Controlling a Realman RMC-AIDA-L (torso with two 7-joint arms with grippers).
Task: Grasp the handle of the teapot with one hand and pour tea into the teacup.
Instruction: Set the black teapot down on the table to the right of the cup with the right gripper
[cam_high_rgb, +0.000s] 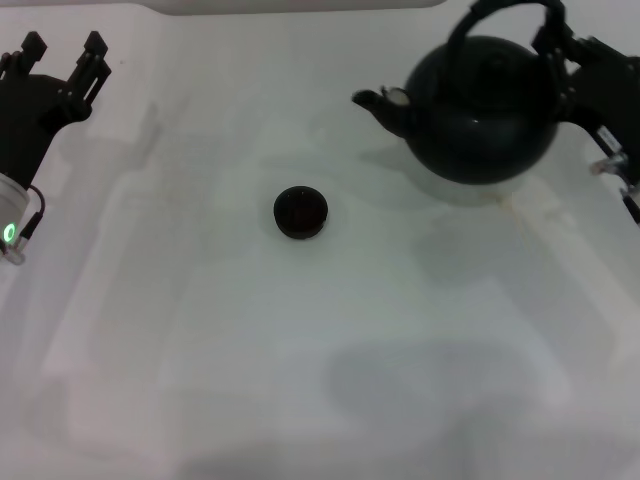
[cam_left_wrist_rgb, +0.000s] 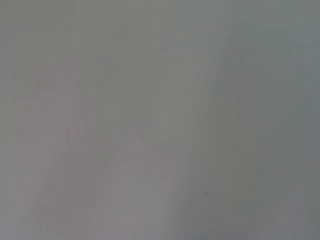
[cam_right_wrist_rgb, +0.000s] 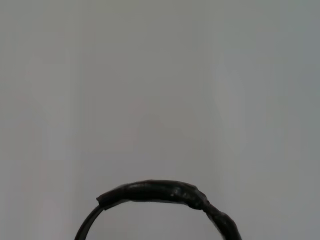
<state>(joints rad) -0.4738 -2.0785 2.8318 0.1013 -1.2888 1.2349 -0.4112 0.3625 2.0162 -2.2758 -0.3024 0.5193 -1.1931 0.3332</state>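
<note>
The large black teapot (cam_high_rgb: 485, 110) is held just above the far right of the white table, its spout (cam_high_rgb: 380, 103) pointing left toward the middle. Its arched black handle (cam_high_rgb: 505, 12) loops over the top and also shows in the right wrist view (cam_right_wrist_rgb: 160, 192). My right gripper (cam_high_rgb: 556, 40) is at the right end of the handle, its fingers closed around it. The small black teacup (cam_high_rgb: 301, 213) sits near the table's middle, left of and nearer than the spout. No tea is visible. My left gripper (cam_high_rgb: 62, 52) is open and empty at the far left.
The white table surface (cam_high_rgb: 320, 360) stretches around the cup. A faint brownish stain (cam_high_rgb: 505, 203) lies just in front of the teapot. The left wrist view shows only plain pale surface.
</note>
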